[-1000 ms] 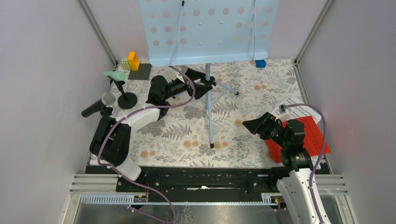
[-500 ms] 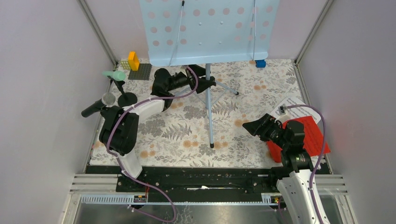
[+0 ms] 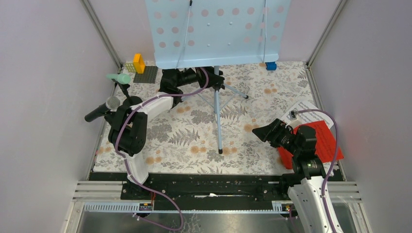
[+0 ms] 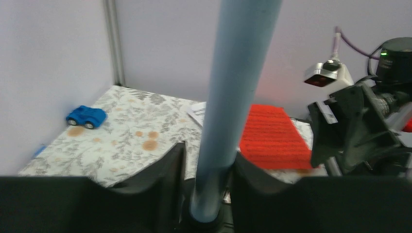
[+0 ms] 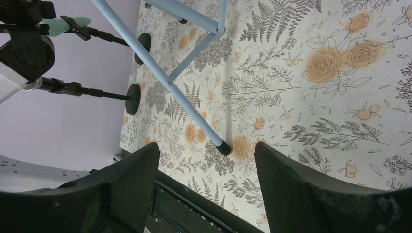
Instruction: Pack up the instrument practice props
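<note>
The pale blue perforated rack [image 3: 218, 34] stands at the back on tripod legs, its pole [image 4: 228, 97] running down between my left gripper's [image 4: 209, 150] jaws. The right finger [image 4: 252, 179] lies against the pole, with a thin gap on the left. A mint-green microphone [image 3: 119, 77] and a black microphone [image 3: 99, 111] sit on round-based holders [image 5: 133, 98] at the left wall. The red sheet [image 3: 325, 138] and white sheet [image 3: 306, 109] lie at the right, under my right arm. My right gripper [image 5: 206, 150] hangs open over the cloth near a tripod foot [image 5: 224, 148].
A small blue toy car [image 3: 271, 65] sits by the back wall. Yellow and orange bricks [image 3: 139, 63] stand on a grey plate [image 3: 145, 75] in the back left corner. Side walls close in the floral cloth [image 3: 184, 136].
My left arm has reached back and right to the rack's pole, and its jaws have narrowed around it. The right arm has not moved.
</note>
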`<state>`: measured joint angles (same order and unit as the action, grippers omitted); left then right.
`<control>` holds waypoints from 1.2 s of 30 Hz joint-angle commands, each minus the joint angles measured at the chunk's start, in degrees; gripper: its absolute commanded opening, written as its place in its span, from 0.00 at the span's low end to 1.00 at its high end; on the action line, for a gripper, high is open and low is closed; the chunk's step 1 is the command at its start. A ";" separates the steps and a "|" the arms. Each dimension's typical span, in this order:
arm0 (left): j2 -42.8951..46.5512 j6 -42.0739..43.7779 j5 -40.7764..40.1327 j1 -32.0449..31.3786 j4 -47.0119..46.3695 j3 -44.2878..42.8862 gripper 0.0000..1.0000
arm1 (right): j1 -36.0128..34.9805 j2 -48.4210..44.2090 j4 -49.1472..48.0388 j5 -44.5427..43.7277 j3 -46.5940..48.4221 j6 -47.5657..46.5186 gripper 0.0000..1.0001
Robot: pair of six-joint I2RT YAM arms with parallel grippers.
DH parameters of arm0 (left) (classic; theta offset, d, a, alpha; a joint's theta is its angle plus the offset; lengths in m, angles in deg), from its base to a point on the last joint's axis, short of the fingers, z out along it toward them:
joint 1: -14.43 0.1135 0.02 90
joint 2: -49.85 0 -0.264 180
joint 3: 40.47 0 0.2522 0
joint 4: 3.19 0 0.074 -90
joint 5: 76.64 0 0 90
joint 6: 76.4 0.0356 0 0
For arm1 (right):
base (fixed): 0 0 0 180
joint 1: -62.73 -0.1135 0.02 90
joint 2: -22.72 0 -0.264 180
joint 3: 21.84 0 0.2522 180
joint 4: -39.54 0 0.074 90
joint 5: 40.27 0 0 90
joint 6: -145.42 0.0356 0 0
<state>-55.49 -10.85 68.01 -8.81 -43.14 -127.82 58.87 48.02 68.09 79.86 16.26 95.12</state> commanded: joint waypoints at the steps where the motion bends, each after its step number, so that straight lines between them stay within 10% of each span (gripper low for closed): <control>1: -0.95 -1.48 3.27 0.31 -1.79 -3.80 0.33 | 0.15 -0.34 -0.72 1.34 -0.61 -1.03 0.79; 6: -1.29 -2.40 4.66 0.35 -0.88 -4.40 0.00 | 0.11 1.42 -2.88 1.88 0.06 0.28 0.78; 19: -1.83 -16.34 5.70 0.08 -13.33 0.08 0.00 | -0.23 16.52 -21.71 5.64 5.79 11.89 0.75; 36: 14.86 12.99 2.10 -2.07 26.33 8.95 0.03 | -13.70 19.91 -29.86 -5.79 3.75 17.44 0.73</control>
<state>-43.99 -0.01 71.40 -10.56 -29.33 -120.52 46.83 67.47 42.21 76.87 19.38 111.40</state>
